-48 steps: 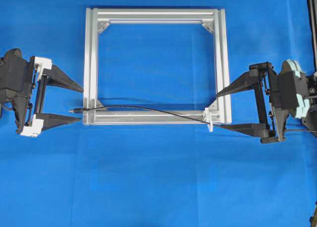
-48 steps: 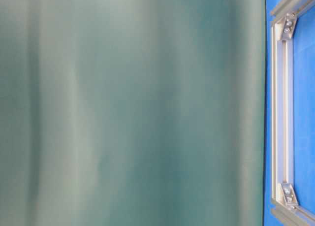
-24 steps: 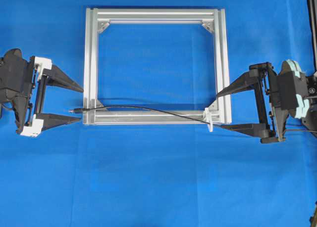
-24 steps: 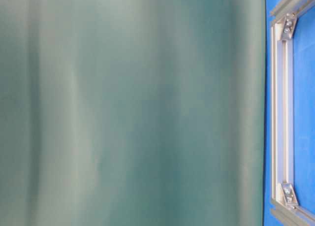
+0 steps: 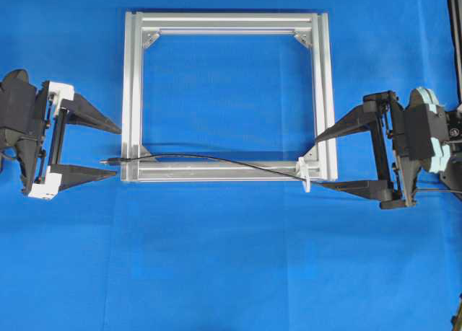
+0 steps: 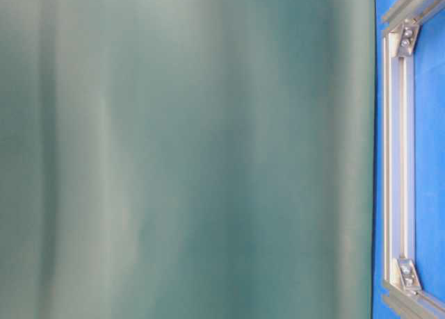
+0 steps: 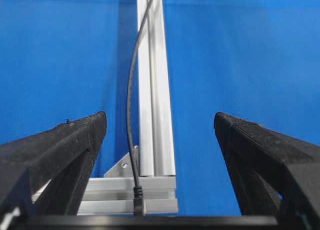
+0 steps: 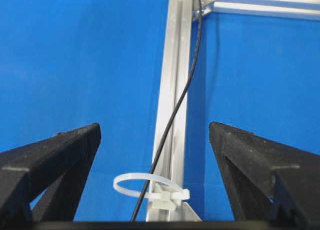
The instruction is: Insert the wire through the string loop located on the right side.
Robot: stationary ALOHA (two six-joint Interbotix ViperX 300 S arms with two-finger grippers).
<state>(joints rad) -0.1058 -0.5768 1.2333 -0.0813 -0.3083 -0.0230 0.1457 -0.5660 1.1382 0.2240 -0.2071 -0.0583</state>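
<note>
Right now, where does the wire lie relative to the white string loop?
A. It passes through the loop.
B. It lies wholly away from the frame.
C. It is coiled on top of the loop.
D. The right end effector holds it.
A: in the right wrist view the wire runs down along the frame bar and passes inside the string loop.

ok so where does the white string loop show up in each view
Overhead: string loop at the frame's lower right corner.
Table-level: not in it.
Left wrist: not in it.
Right wrist: bottom centre, around the wire.
Shared landmark: the aluminium frame.
</note>
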